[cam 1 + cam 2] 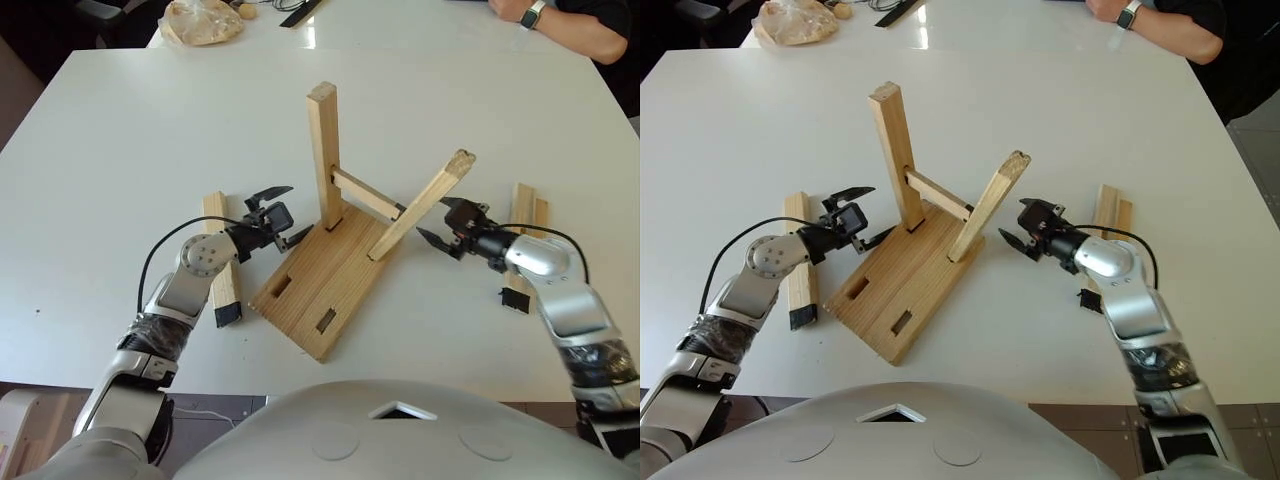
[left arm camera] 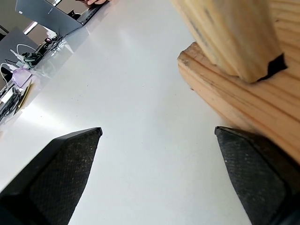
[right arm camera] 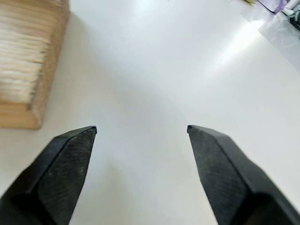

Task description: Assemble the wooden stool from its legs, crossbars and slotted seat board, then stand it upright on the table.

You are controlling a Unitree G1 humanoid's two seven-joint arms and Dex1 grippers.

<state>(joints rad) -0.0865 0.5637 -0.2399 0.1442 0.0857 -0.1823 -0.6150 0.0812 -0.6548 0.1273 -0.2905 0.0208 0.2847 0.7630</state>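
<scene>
Lying flat near the front of the white table is the pale wooden slotted seat board, w/ two rectangular slots sitting bare at its near end. A loose wooden leg with a black tip sits just beside the board on the left, partly under the left arm. Left gripper is spread wide, nothing in it, right by the board's far left corner. Right gripper is also released and empty, just beside the tilted wooden leg, which leans off to the right from the board's far end. The upright wooden leg stands there too, w/ a short crossbar btwn them. Two more wooden sticks lie by the right arm. Far back left there's a clear plastic bag w/ smth tan inside.
</scene>
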